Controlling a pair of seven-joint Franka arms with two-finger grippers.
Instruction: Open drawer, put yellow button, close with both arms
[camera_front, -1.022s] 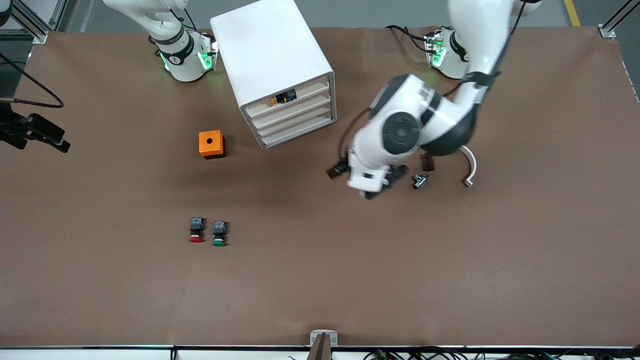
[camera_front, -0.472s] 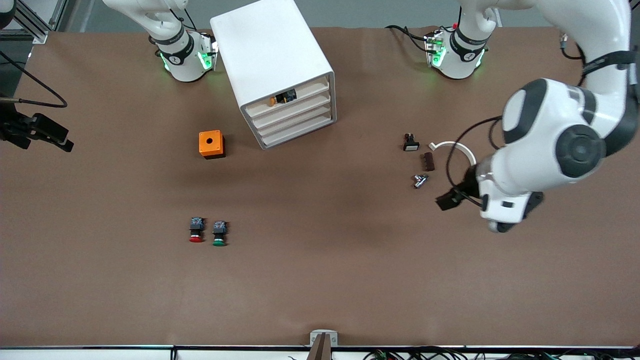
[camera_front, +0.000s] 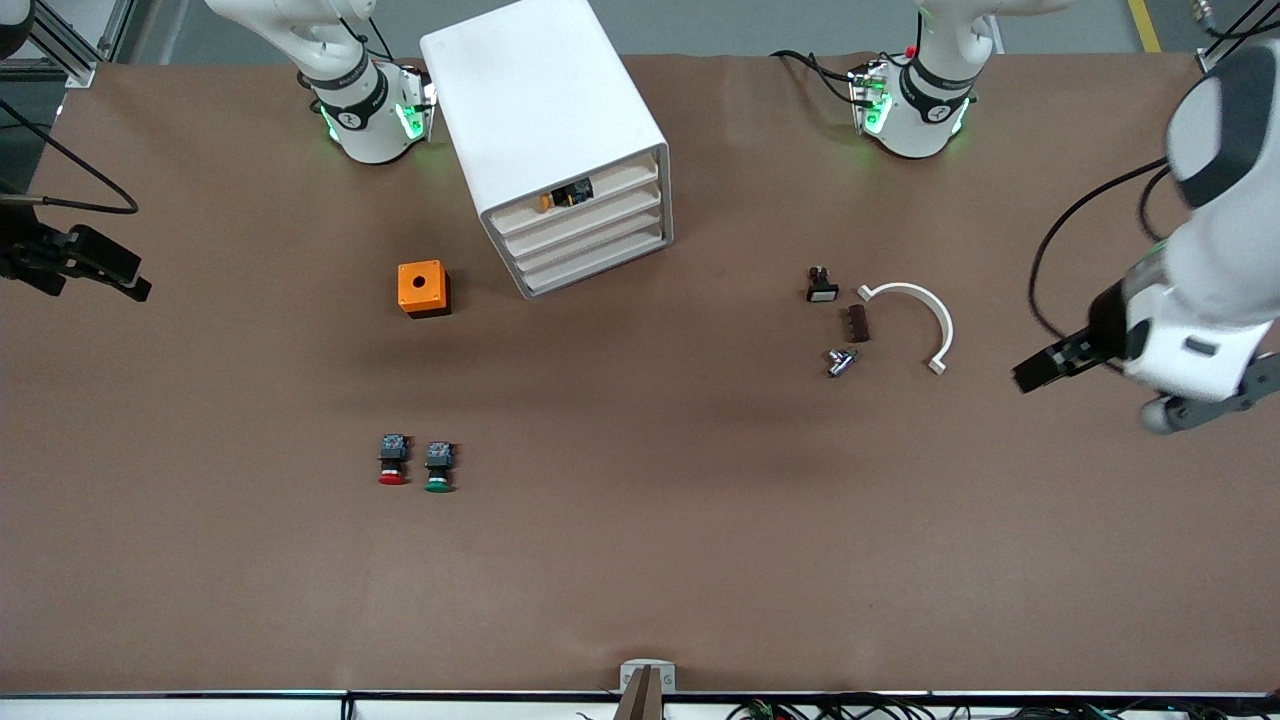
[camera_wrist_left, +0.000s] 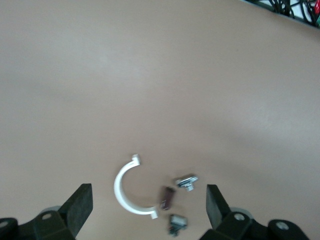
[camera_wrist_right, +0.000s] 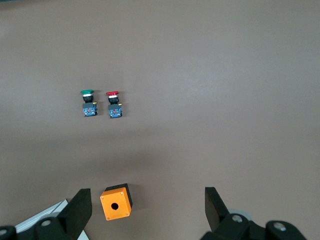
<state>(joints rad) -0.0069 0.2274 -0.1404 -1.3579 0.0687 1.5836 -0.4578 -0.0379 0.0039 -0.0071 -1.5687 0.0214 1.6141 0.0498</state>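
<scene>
Brown tabletop (camera_front: 640, 560) carries the cabinet, where the yellow button (camera_front: 545, 203) lies inside the drawer (camera_front: 580, 192) near the right arm's base. Left gripper (camera_wrist_left: 149, 207) hangs released over the left arm's end; right gripper (camera_wrist_right: 148, 209), also released, hangs to the side of the orange box (camera_wrist_right: 116, 202), closer to the drawer.

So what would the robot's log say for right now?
drawer: shut | yellow button: inside it | left hand: open, over table near white curved piece | right hand: open, over table near orange box
</scene>
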